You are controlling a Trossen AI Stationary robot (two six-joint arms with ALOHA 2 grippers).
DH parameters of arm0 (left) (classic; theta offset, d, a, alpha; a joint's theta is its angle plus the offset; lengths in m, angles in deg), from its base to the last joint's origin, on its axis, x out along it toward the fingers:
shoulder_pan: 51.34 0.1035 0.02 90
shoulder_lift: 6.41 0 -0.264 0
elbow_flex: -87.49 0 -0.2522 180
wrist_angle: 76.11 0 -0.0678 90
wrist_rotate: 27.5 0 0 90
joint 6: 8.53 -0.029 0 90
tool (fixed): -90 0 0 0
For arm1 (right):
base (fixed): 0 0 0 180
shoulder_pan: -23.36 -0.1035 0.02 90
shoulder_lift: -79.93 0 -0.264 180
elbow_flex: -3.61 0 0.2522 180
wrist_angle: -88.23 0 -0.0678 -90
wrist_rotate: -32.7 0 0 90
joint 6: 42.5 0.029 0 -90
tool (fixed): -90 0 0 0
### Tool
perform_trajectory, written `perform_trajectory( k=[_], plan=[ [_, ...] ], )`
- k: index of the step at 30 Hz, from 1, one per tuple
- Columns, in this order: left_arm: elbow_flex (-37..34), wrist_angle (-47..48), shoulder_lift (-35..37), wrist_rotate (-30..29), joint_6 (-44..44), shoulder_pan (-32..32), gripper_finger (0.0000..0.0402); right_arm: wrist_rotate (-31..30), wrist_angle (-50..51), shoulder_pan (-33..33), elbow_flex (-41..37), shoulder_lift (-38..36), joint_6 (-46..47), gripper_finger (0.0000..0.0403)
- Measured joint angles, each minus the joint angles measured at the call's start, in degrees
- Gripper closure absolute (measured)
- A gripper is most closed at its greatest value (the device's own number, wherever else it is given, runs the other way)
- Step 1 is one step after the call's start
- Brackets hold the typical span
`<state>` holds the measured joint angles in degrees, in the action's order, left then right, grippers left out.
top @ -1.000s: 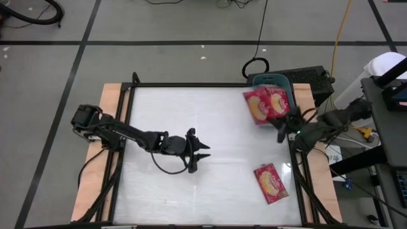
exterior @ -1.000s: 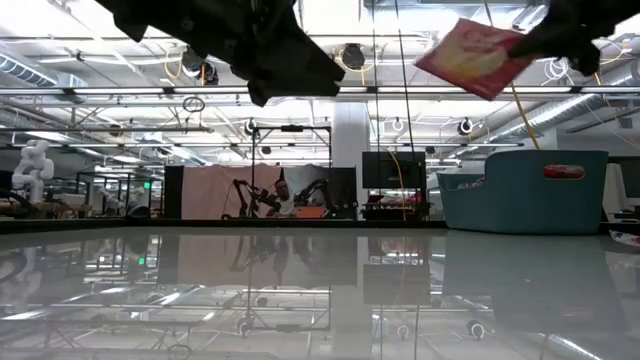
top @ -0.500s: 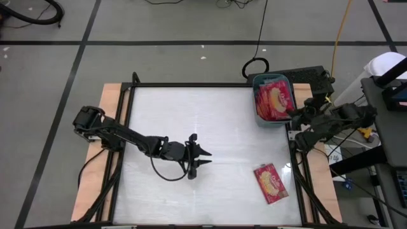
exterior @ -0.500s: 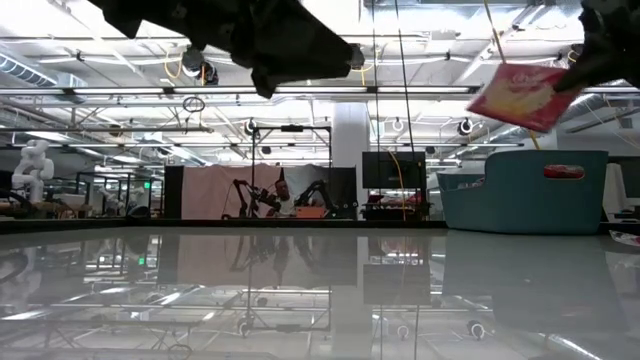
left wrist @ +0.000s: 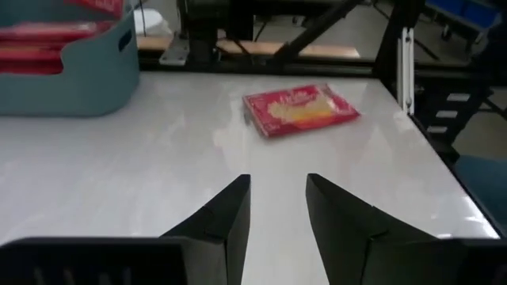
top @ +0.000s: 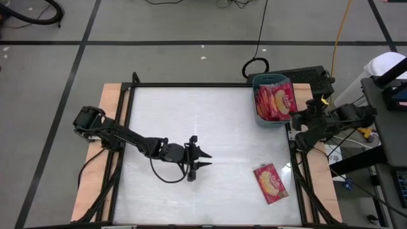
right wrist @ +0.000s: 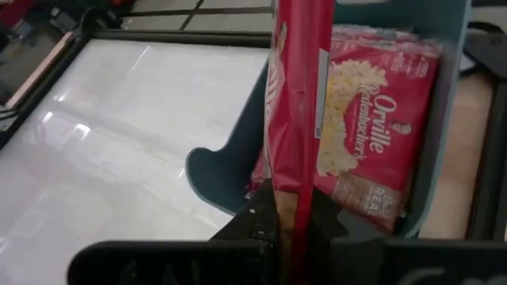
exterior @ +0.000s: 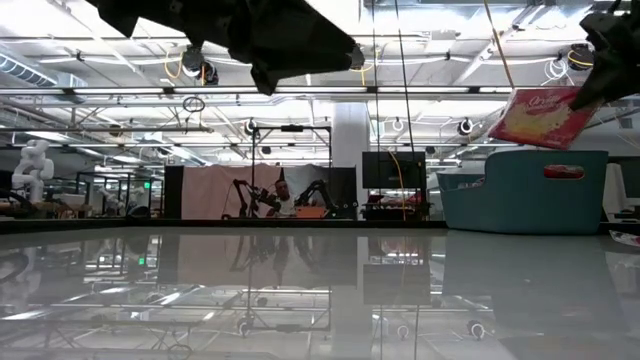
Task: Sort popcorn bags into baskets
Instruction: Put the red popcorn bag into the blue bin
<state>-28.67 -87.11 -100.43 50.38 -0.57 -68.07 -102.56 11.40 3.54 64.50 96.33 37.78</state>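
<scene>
We see the right end effector (right wrist: 287, 212) clamped on a popcorn bag (right wrist: 297, 95) above the teal basket (top: 261, 119); the left end effector (left wrist: 276, 210) hovers parted over the worktop (top: 203, 127).

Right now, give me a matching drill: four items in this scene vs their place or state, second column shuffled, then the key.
Column 1
1. left gripper
2. right gripper
3. held popcorn bag
4. loose popcorn bag

Column 2
A. lying flat on the table, near its right front corner
B. shut on a bag, beside the teal basket
C. tilted in the air above the basket
D. jaws open, over the middle of the table

Pairs: 1-D, 2-B, 3-C, 4-A
</scene>
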Motion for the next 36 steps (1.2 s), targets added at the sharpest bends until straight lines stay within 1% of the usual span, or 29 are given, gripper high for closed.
perform_trajectory(
  k=[5, 7, 12, 15, 18, 23, 26, 29, 36],
  plan=[
    [0.0, -3.9, 0.0, 0.0, -1.6, 0.0, 0.0275, -1.6, 0.6, 0.0, -1.8, 0.2, 3.5, 0.0394],
    [0.0, -5.3, 0.0, 0.1, -2.2, 0.0, 0.0275, -3.2, 0.4, 0.0, -1.6, 0.2, 4.5, 0.0394],
    [0.0, -7.7, 0.0, 0.6, -5.4, 0.1, 0.0275, -4.1, -1.9, 0.0, -0.1, 0.1, 4.7, 0.0394],
    [0.0, -9.1, 0.0, 0.7, -7.0, 0.8, 0.0275, -4.3, -5.4, 0.0, 0.2, 0.1, 2.8, 0.0394],
    [0.0, -9.9, 0.0, 0.7, -7.3, 1.7, 0.0275, -5.1, -4.0, 0.0, 0.2, 0.2, 2.8, 0.0394],
    [0.0, -9.9, 0.0, 4.9, -7.9, 3.7, 0.0275, -6.1, -0.8, 0.0, -1.2, 0.2, 7.4, 0.0394],
    [0.0, -9.9, 0.0, 6.2, -8.1, 5.0, 0.0275, -8.2, -0.9, 0.0, -3.1, 0.2, 7.8, 0.0394],
    [0.0, -9.9, 0.0, 7.5, -8.1, 6.0, 0.0275, -8.5, -0.5, 0.0, -5.2, 0.2, 9.5, 0.0393],
    [0.0, -9.8, 0.0, 9.7, -8.1, 6.8, 0.0275, -10.4, 0.6, 0.0, -7.7, 0.2, 13.6, 0.0368]
  ],
)
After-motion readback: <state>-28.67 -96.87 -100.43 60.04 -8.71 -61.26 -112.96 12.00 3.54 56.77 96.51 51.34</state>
